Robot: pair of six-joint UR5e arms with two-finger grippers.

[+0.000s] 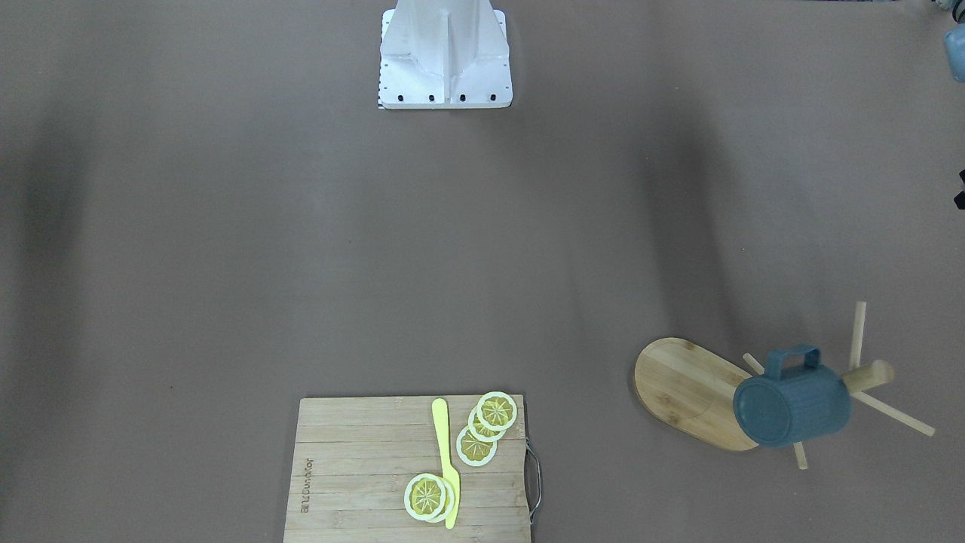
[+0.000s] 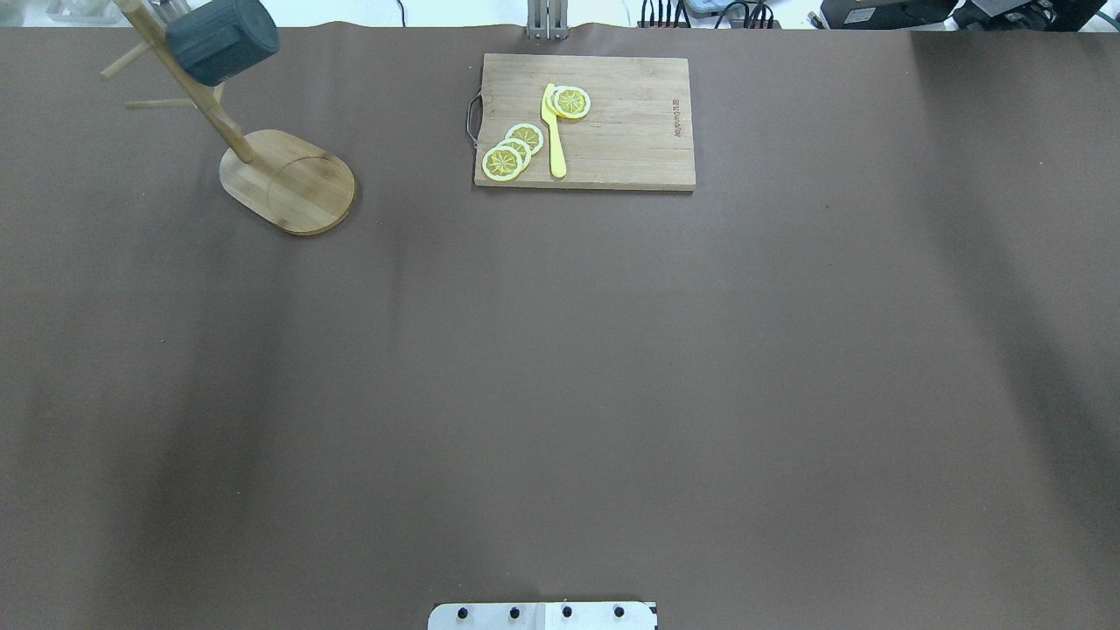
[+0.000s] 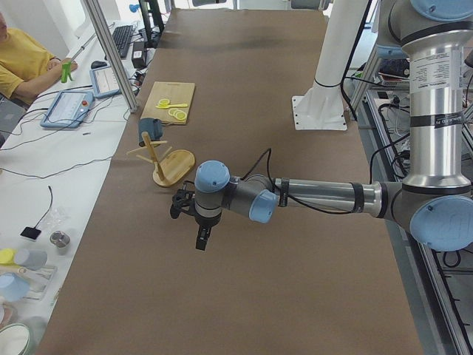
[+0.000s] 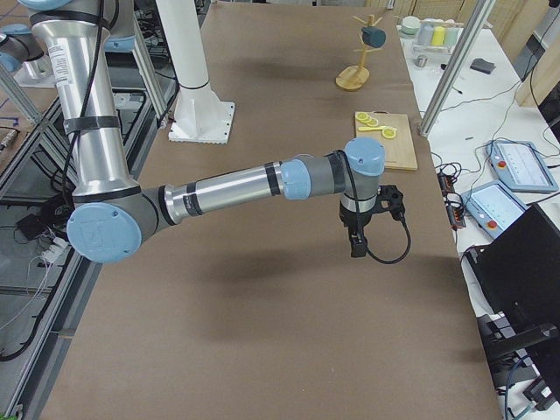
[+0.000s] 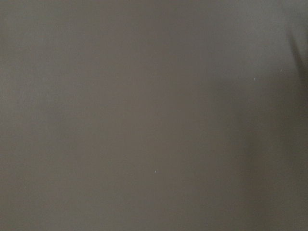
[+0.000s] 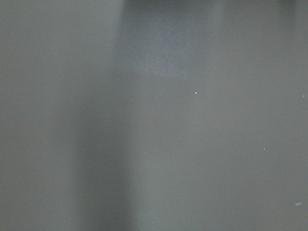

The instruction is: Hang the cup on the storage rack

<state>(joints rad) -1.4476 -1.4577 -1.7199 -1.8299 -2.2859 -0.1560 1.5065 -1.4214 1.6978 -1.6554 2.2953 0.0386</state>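
Cup [image 1: 791, 407], just one, hangs on the single storage rack [image 1: 686, 388].

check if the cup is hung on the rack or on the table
Hung: the cup sits up on the rack beside its post, clear of the table.

Overhead and front cameras face oppositely, sharing the table [image 2: 560, 394].

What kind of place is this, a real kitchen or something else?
Probably a robotics lab, not a kitchen: the left arm and right arm reach over a brown-covered table, a teach pendant lies on the side bench, and an operator sits alongside. The cutting board looks like a prop.
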